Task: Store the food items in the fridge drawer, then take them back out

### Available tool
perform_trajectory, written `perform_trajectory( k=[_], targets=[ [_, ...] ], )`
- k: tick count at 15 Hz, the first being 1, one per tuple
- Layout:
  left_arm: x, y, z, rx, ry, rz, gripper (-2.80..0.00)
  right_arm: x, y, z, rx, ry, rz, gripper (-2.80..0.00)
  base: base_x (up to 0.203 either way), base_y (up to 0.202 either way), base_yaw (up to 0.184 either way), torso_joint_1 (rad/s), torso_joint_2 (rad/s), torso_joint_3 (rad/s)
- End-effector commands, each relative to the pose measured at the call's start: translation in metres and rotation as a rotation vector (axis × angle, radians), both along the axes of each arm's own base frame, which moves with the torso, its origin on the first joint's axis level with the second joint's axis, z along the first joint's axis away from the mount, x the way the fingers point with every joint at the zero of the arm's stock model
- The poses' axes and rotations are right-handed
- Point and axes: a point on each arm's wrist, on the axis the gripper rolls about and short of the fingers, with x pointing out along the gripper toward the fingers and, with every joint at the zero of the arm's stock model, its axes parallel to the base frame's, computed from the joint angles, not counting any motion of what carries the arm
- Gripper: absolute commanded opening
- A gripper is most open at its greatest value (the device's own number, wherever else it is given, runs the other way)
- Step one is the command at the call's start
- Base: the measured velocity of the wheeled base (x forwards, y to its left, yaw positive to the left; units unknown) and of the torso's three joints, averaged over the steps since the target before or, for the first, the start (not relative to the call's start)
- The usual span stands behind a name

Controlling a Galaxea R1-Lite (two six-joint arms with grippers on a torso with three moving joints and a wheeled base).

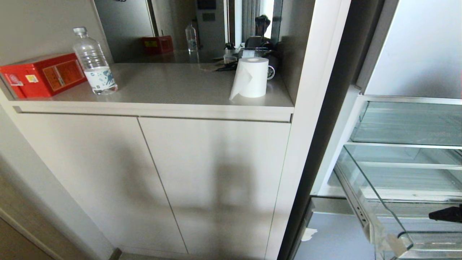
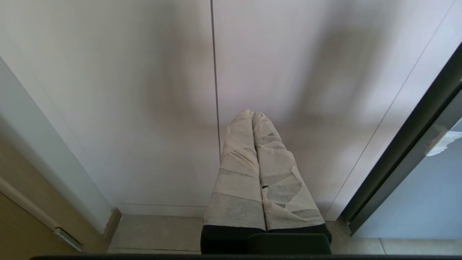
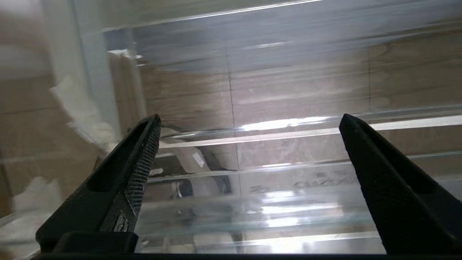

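Nearest the robot, the right gripper (image 3: 249, 144), with its two black ribbed fingers spread wide and nothing between them, is seen over the wide, shallow, clear-plastic fridge drawer (image 3: 288, 202). In the head view only a dark tip of that gripper shows at the right edge, above the drawer, which is pulled out below the glass fridge shelves (image 1: 408, 122). No food item is seen in any view: the visible part of the drawer holds nothing, and the round orange-red fruit cannot be placed. The left gripper (image 2: 254, 115), its tape-wrapped fingers pressed together, hangs parked before the pale cabinet doors (image 1: 151, 180). Farther off, on the grey counter (image 1: 180, 90), a red rectangular box (image 1: 43, 74), a clear plastic water bottle (image 1: 94, 63) and a white paper roll (image 1: 251, 76) stand. The step is judged to lie between a release and a fetch; next, the food must be found and the open jaws brought around it.
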Motion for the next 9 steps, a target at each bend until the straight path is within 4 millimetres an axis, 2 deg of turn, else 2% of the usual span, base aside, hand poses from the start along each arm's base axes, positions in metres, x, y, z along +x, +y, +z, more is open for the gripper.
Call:
perform_trajectory(
  k=[1,2,9],
  targets=[
    [0.000,0.000,0.000,0.000,0.001,0.000,-2.80,-0.020,0.009,0.006,-0.021,-0.038,-0.007,0.00,0.000,0.000,0.000,0.000,0.00,0.000],
    [0.000,0.000,0.000,0.000,0.001,0.000,-2.80,-0.023,0.011,0.006,-0.020,-0.047,-0.002,0.00,0.000,0.000,0.000,0.000,0.00,0.000],
    [0.000,0.000,0.000,0.000,0.001,0.000,-2.80,0.005,-0.003,0.010,-0.002,-0.170,0.037,0.00,0.000,0.000,0.000,0.000,0.00,0.000]
  ],
)
